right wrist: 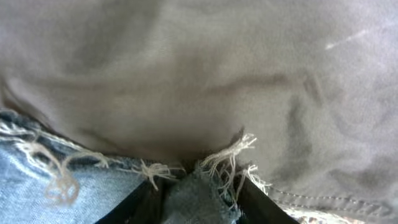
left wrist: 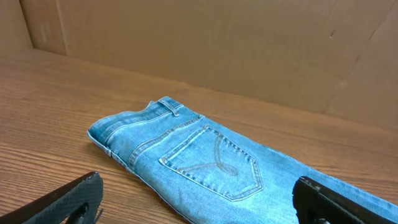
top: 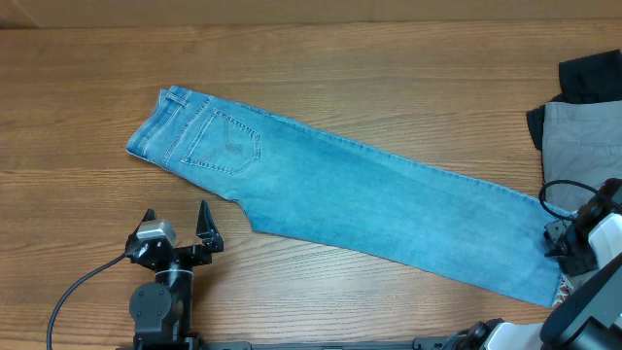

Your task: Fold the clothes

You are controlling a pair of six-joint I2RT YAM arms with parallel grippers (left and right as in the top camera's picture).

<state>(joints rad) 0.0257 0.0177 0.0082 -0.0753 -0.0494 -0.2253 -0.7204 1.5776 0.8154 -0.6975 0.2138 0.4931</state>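
The light blue denim jeans (top: 340, 209) lie flat, folded lengthwise, waistband at the upper left and leg ends at the lower right. The back pocket shows in the left wrist view (left wrist: 211, 162). My left gripper (top: 177, 226) is open and empty, just in front of the seat of the jeans (left wrist: 199, 196). My right gripper (top: 573, 255) is at the leg end; its fingers are closing on the frayed hem of the jeans (right wrist: 202, 193). The grey trousers (top: 583, 141) and a black garment (top: 588, 78) lie at the right edge; grey cloth fills the right wrist view (right wrist: 199, 74).
The wooden table (top: 321, 68) runs to a cardboard wall (left wrist: 217, 43) at the back. A black cable (top: 73, 292) trails from the left gripper's camera. The right arm's cable loops over the grey trousers.
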